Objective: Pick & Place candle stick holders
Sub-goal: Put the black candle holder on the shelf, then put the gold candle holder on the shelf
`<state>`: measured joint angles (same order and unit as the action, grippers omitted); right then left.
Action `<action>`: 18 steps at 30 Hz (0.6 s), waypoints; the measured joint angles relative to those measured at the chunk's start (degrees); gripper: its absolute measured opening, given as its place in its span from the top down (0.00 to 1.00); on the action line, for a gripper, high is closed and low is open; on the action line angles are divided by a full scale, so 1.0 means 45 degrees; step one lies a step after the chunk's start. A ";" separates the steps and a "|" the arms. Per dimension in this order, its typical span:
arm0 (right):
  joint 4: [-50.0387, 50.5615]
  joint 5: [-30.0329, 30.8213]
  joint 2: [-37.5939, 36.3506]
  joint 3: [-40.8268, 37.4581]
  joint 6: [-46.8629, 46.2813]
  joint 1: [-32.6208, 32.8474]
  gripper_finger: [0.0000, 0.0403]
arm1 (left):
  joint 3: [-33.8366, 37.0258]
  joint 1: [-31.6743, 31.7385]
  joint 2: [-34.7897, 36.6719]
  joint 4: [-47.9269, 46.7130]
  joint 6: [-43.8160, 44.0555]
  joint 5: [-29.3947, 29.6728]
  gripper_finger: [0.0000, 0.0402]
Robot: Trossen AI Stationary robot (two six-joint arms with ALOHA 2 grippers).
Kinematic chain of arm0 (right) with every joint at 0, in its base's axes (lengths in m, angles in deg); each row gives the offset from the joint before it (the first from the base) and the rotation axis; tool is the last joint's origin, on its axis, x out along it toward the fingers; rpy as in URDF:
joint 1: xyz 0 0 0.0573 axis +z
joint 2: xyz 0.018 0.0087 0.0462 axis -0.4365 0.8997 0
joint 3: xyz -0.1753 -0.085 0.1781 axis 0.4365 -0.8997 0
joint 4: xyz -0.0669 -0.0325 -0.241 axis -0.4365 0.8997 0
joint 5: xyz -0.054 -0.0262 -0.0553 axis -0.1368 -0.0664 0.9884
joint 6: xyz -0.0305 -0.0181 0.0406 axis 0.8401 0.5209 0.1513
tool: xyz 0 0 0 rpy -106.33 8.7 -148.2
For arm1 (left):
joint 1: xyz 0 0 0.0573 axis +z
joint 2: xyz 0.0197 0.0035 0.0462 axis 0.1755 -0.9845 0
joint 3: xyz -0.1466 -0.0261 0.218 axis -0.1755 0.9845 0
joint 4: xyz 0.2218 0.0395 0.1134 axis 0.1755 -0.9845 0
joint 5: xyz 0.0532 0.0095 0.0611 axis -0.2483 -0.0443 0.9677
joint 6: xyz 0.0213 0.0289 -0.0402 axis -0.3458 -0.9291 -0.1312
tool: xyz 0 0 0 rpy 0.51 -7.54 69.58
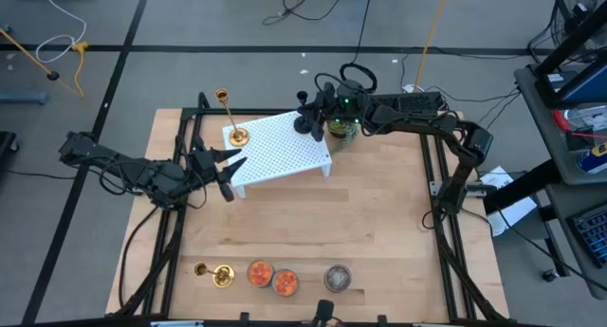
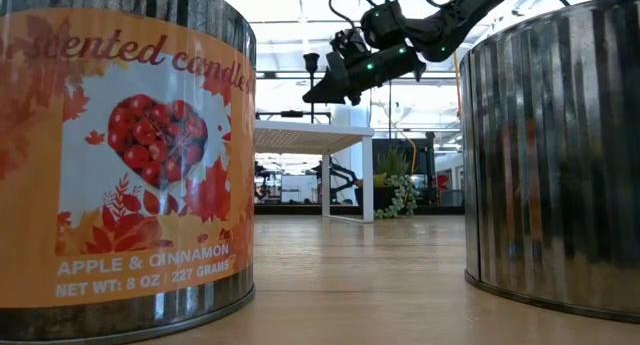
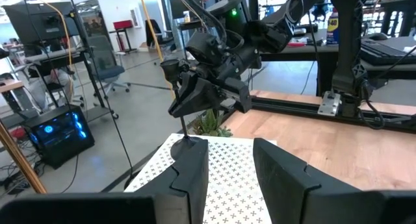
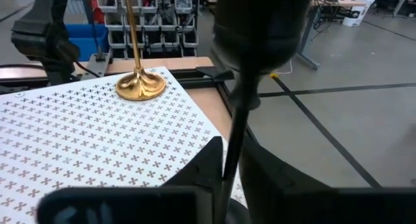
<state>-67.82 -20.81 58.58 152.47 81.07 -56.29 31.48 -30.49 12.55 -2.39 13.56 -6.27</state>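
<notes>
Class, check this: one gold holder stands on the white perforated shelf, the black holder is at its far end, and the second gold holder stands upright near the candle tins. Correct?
Yes. The second gold holder stands upright beside the candle tins, as the high view shows. The rest holds.

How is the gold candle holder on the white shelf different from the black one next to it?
The gold holder is shiny and taller; the black holder is dark and shorter. The gold holder stands free at one end of the white shelf; the black holder stands at the other end, with the right end effector around its stem. Both stand upright on round bases.
</notes>
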 joint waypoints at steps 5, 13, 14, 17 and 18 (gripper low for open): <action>0.0059 -0.0007 0.0003 0.0000 -0.0005 0.0000 0.78 | 0.0000 0.0000 0.0000 -0.0135 0.0002 -0.0005 0.68; 0.0058 -0.0017 -0.0007 0.0000 -0.0117 0.0019 0.63 | 0.0000 0.0000 0.0005 -0.0269 -0.0185 -0.1643 0.68; 0.0054 -0.0017 -0.0007 0.0000 -0.0117 0.0024 0.61 | 0.0000 0.0000 0.0005 -0.0354 -0.0362 -0.1743 0.68; 0.0132 -0.0022 -0.0016 0.0000 -0.0112 0.0034 0.57 | 0.0000 -0.0005 0.0028 -0.1005 -0.0819 -0.2034 0.68; 0.0250 -0.0022 -0.0052 0.0000 -0.0112 0.0032 0.56 | 0.0000 -0.0005 0.0029 -0.1338 -0.0865 -0.2085 0.68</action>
<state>-66.69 -20.90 58.35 152.47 80.56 -56.15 31.48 -30.51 12.68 -8.41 9.67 -15.65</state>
